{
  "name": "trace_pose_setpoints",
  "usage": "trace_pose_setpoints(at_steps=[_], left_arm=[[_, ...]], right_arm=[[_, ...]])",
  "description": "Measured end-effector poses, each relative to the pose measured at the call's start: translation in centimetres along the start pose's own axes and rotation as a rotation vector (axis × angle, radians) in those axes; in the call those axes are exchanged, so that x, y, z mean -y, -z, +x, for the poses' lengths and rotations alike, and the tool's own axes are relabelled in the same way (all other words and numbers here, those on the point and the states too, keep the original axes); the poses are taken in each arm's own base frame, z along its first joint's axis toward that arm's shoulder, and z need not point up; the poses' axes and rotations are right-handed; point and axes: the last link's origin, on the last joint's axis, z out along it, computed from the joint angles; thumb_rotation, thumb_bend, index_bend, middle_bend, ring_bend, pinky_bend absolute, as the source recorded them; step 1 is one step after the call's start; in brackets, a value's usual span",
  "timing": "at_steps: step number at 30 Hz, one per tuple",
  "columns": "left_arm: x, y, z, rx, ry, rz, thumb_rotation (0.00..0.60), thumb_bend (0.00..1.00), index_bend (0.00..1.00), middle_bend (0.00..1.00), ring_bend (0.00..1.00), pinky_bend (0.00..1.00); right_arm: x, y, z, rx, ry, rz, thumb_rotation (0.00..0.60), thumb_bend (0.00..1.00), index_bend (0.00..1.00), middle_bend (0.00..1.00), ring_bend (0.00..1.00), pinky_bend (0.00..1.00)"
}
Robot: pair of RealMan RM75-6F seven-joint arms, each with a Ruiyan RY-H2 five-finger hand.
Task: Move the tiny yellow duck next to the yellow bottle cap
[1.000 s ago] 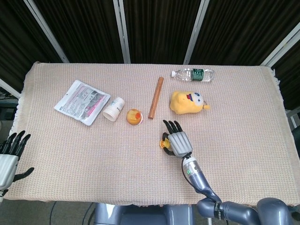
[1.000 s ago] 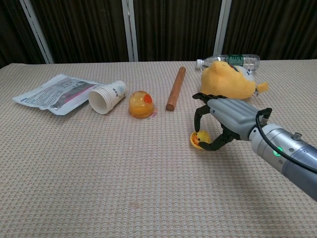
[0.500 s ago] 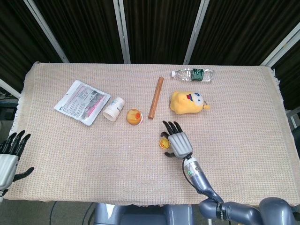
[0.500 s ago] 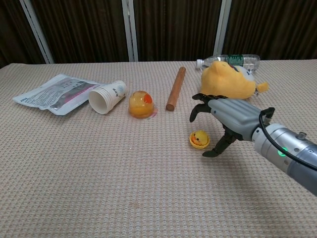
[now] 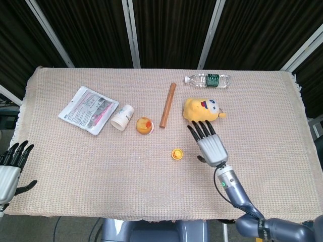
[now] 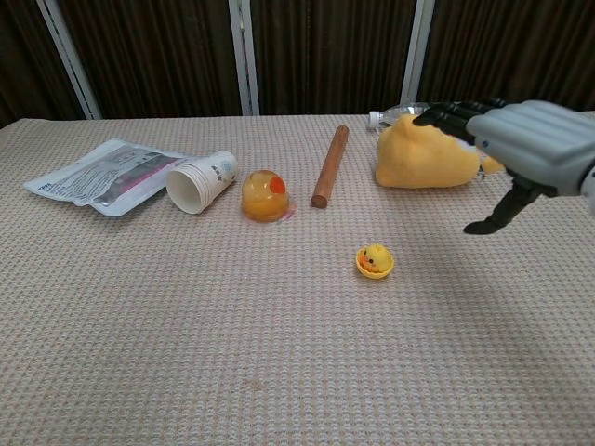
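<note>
A tiny yellow duck (image 6: 376, 259) sits in a round yellow bottle cap (image 6: 375, 270) on the woven beige cloth of the bench (image 5: 101, 161). The metallic grey right hand (image 5: 209, 144) hovers to its right, apart from it, fingers spread and empty. The left hand (image 5: 10, 169) hovers spread at the bench's near left edge.

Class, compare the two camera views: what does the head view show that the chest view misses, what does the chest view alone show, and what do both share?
Only the head view shows the left hand, at the table's near left corner.

The chest view adds no object of its own; it alone shows the duck's face from the side.

Both show the open right hand, the packet, cup, stick, bottle and plush.
</note>
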Motion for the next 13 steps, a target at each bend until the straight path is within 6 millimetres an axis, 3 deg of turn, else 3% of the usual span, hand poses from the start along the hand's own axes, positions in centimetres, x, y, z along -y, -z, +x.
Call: trace_pose_setpoints(at_steps=[8, 13], left_arm=[[0.0, 0.1, 0.1, -0.001, -0.002, 0.002, 0.6, 0.0, 0.0, 0.0, 0.0, 0.17], [0.0, 0.0, 0.1, -0.001, -0.003, 0.003, 0.6, 0.0, 0.0, 0.0, 0.0, 0.17]], right_arm=[[-6.1, 5.4, 5.2, -0.071, 0.141, -0.069, 0.6, 0.0, 0.0, 0.0, 0.0, 0.0], [-7.8, 7.9, 5.9, -0.099, 0.111, -0.103, 0.6, 0.0, 0.0, 0.0, 0.0, 0.0]])
